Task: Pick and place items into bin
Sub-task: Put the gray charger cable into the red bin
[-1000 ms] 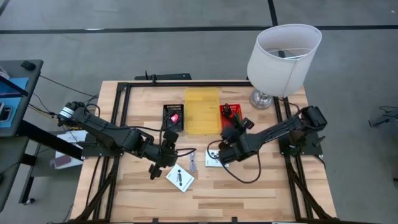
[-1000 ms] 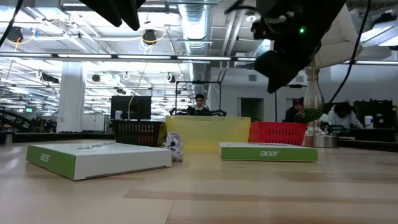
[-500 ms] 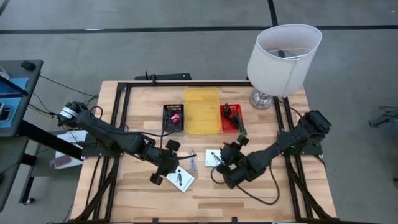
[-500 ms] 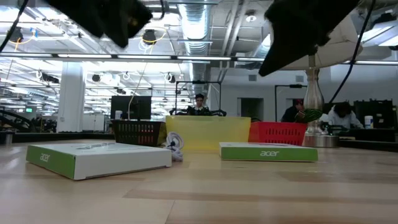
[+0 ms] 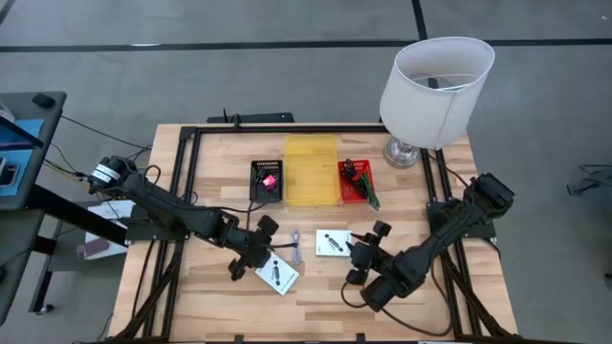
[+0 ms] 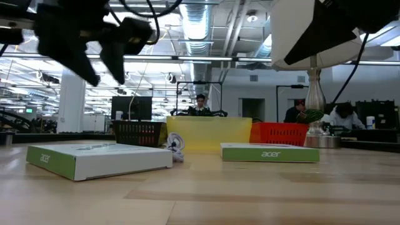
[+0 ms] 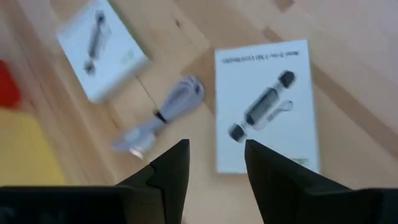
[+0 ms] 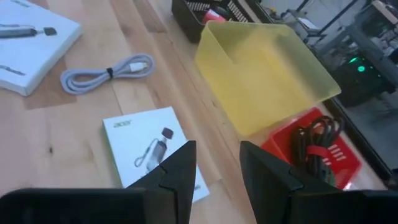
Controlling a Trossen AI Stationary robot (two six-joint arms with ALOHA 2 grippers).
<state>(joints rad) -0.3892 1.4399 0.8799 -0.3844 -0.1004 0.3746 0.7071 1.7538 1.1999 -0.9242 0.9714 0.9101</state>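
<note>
Hovering w/ fingers apart and empty, left claw (image 7: 214,163) hangs over a white box (image 5: 277,276) near the surface's (image 5: 210,306) front, a coiled cable (image 5: 295,247) just beside it. Right claw (image 8: 216,163), also apart and empty, hangs near 2nd box (image 5: 332,243). Behind: black basket (image 5: 266,180), yellow bin (image 5: 311,170), red basket (image 5: 356,182) w/ cords.

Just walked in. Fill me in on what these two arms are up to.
Both arms are hovering empty over the table. The left gripper hovers open and empty over one white box. The right gripper hovers open and empty beside the other white box. Both boxes and a coiled pale cable lie loose on the table. The yellow bin looks empty; the red bin holds cords, and the black bin holds a pink item.
</note>
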